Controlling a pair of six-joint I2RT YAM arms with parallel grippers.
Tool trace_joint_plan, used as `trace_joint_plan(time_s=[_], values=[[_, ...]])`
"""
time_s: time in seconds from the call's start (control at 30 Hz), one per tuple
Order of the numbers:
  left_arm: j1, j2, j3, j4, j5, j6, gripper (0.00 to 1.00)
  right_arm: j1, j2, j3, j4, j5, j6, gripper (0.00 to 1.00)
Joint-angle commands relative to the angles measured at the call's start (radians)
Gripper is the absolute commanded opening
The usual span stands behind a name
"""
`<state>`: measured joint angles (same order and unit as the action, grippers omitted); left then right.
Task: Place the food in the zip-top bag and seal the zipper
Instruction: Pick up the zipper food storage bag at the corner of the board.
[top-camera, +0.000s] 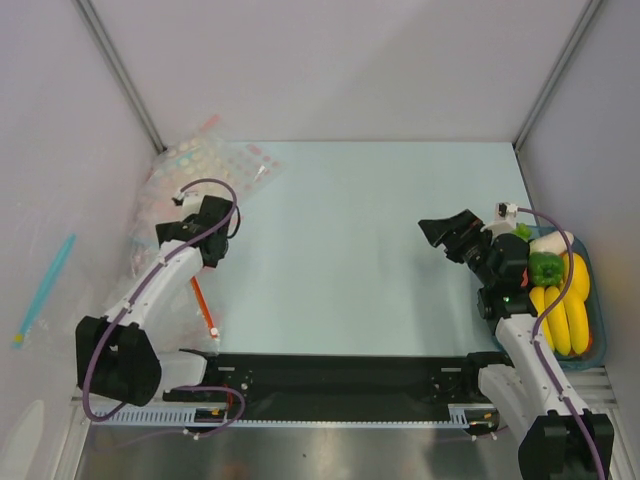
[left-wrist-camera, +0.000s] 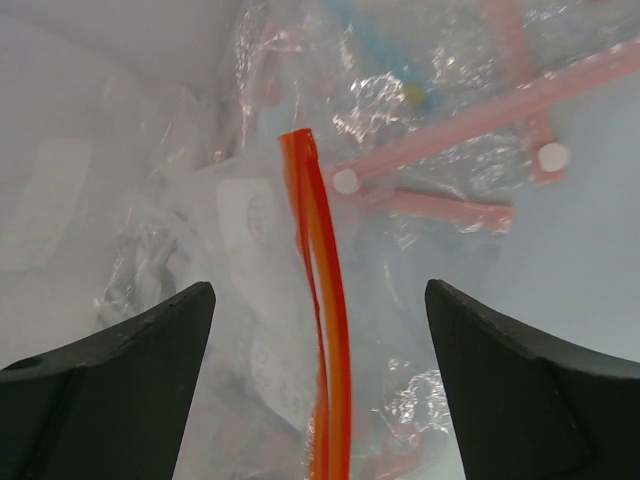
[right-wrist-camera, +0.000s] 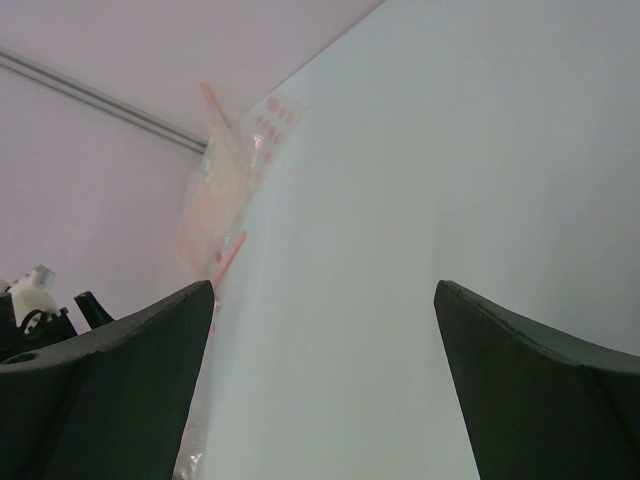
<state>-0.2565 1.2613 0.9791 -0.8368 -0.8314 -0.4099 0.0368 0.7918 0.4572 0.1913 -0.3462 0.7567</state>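
The zip-top bag (left-wrist-camera: 250, 330) lies clear and crumpled under my left gripper (left-wrist-camera: 318, 290), which is open. Its red-orange zipper (left-wrist-camera: 322, 300) runs between the two fingers without touching them. In the top view the zipper (top-camera: 204, 308) shows beside the left arm, below the left gripper (top-camera: 197, 226). The food sits at the far right: a green pepper (top-camera: 545, 268) and a white radish (top-camera: 551, 243) in a blue tray (top-camera: 597, 318). My right gripper (top-camera: 450, 236) is open and empty above the bare table, left of the tray; it also shows in the right wrist view (right-wrist-camera: 322, 285).
A heap of dotted clear bags with pink strips (top-camera: 205, 163) lies in the back left corner, just beyond the left gripper; it also shows in the left wrist view (left-wrist-camera: 470, 120). Yellow bananas (top-camera: 563, 305) fill the tray. Walls close in the left, back and right sides.
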Motion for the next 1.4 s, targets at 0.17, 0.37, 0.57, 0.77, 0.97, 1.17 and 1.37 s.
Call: trace_joint_plan(time_s=[0.17,0.37,0.57,0.77,0.97,1.17,1.37], values=[[0.059,0.113,0.022,-0.024,0.043,-0.007,0.01,-0.003,-0.035,0.012,0.010,0.018,-0.022,1.00],[-0.024,-0.022,0.199,-0.007,0.233,0.019,0.00,-0.002,-0.014,0.003,0.039,0.000,-0.011,1.00],[-0.061,-0.080,0.266,0.126,0.584,-0.046,0.00,-0.002,-0.017,-0.018,0.100,-0.040,0.006,0.99],[-0.233,-0.050,0.198,0.367,0.676,-0.145,0.01,0.027,0.007,-0.022,0.209,-0.143,-0.003,0.96],[-0.363,0.041,0.113,0.645,0.733,-0.198,0.00,0.266,0.058,0.040,0.179,-0.076,-0.190,0.91],[-0.411,-0.020,-0.009,0.795,0.721,-0.152,0.00,0.457,0.145,0.093,0.151,0.016,-0.293,0.77],[-0.437,-0.176,-0.241,1.022,0.775,-0.202,0.04,0.577,0.239,0.120,0.187,0.070,-0.336,0.63]])
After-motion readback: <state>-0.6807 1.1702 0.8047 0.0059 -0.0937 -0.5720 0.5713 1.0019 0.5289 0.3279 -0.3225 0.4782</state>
